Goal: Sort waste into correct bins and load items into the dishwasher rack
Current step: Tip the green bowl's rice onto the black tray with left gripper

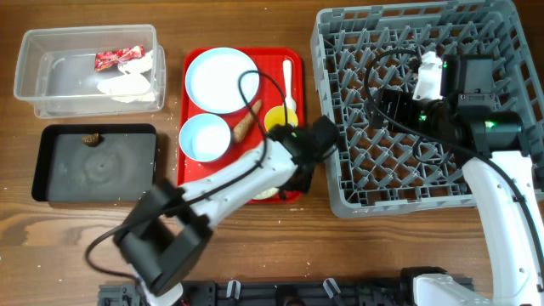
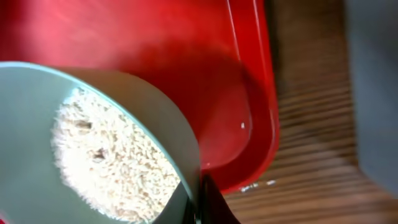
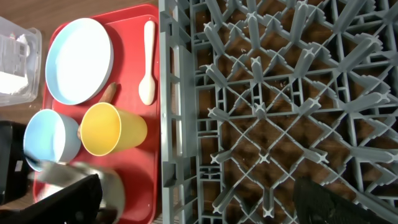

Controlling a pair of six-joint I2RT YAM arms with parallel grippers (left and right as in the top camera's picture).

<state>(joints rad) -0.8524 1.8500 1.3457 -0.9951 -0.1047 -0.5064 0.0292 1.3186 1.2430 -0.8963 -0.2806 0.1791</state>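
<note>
My left gripper (image 1: 297, 172) is over the front right corner of the red serving tray (image 1: 189, 100) and is shut on the rim of a light-blue bowl (image 2: 155, 106) filled with white rice (image 2: 112, 155); its fingertips (image 2: 199, 202) pinch the wall. On the tray lie the light-blue plate (image 1: 221, 79), the other light-blue bowl (image 1: 205, 138), the yellow cup (image 1: 280, 119), the white spoon (image 1: 288, 81) and the carrot-like stick (image 1: 245, 123). My right gripper (image 1: 393, 106) is open and empty above the grey dishwasher rack (image 1: 327, 51), whose pegs (image 3: 261, 112) hold nothing.
The clear tub (image 1: 34, 81) at the back left holds the red wrapper (image 1: 119, 58) and crumpled white paper (image 1: 127, 85). The black tray (image 1: 102, 170) in front of it holds the dark brown scrap (image 1: 91, 137). A few rice grains (image 2: 255, 185) lie on the wood beside the red tray.
</note>
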